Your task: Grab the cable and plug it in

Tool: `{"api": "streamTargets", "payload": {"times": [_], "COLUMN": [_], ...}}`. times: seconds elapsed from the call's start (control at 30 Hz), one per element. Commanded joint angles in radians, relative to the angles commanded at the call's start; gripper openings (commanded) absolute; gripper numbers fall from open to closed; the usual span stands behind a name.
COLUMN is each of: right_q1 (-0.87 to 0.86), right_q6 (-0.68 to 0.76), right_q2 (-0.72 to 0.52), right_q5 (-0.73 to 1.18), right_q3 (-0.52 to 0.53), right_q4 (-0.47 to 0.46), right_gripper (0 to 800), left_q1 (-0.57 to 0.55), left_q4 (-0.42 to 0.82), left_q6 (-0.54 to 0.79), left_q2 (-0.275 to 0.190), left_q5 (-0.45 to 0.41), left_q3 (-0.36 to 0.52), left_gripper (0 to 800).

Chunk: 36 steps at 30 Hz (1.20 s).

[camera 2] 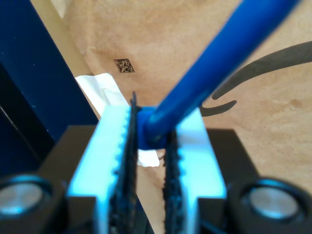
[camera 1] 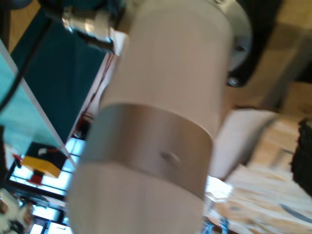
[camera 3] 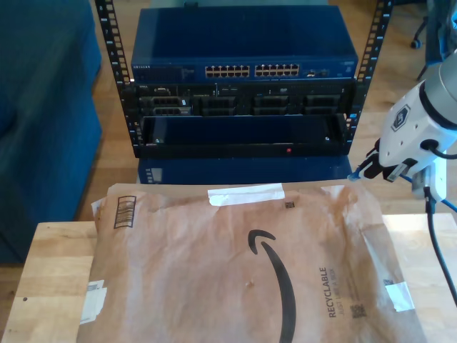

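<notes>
Jaws of my second gripper (camera 2: 148,146) are closed on the cable (camera 2: 214,63), the toothed pale pads (camera 2: 113,146) pinching its blue end from both sides while the rest of it runs away out of focus over the brown paper mailer (camera 2: 195,29). In the exterior view that gripper (camera 3: 364,170) hangs at the exterior view's right, just past the far right corner of the mailer (camera 3: 214,264), which lies on the wooden table (camera 3: 50,264). Only a small speck of blue shows at its fingertips there; the plug itself is too small to make out. Behind stands the rack (camera 3: 243,78) with its rows of ports. The first wrist view is blurred and mostly blocked by a pale arm segment (camera 1: 161,122), so whether my first gripper is open or closed cannot be told. The arm at the exterior view's right is cut off by the frame edge.
</notes>
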Motion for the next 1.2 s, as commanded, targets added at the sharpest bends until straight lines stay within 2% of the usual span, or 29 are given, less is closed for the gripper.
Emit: {"api": "streamTargets", "payload": {"times": [0.13, 0.27, 0.4, 0.47, 0.7, 0.83, 0.93, 0.97, 1.1, 1.2], "right_q1": [0.006, 0.006, 0.006, 0.006, 0.003, 0.005, 0.008, 0.017, 0.060, 0.060], "right_q6": [0.000, 0.002, 0.000, 0.000, -0.002, -0.002, -0.002, 0.000, 0.002, 0.003], "right_q2": [-0.008, -0.035, -0.064, -0.078, -0.133, -0.176, -0.180, -0.178, -0.169, -0.170], "right_q5": [0.000, -0.002, -0.002, 0.000, 0.003, -0.005, -0.040, -0.068, -0.152, -0.183], "right_q3": [0.023, 0.058, 0.089, 0.097, 0.135, 0.166, 0.166, 0.166, 0.166, 0.178], "right_q4": [-0.003, -0.003, -0.003, -0.005, -0.008, -0.009, -0.002, 0.000, 0.000, 0.002], "right_gripper": [1, 1, 1, 1, 1, 1, 1, 0, 0, 0], "left_q1": [0.068, 0.118, 0.130, 0.132, 0.170, 0.199, 0.207, 0.213, 0.281, 0.281], "left_q4": [0.011, 0.008, 0.005, 0.003, 0.006, 0.008, 0.009, 0.006, 0.002, 0.002], "left_q6": [0.038, 0.071, 0.077, 0.087, 0.123, 0.126, 0.130, 0.147, 0.215, 0.215], "left_q2": [-0.031, -0.049, -0.137, -0.158, -0.164, -0.167, -0.166, -0.167, -0.153, -0.149], "left_q5": [-0.137, -0.193, -0.256, -0.259, -0.265, -0.382, -0.582, -0.623, -0.631, -0.629], "left_q3": [0.081, 0.107, 0.178, 0.199, 0.250, 0.304, 0.419, 0.423, 0.425, 0.423], "left_gripper": [798, 798, 798, 798, 798, 798, 799, 799, 800, 800]}}
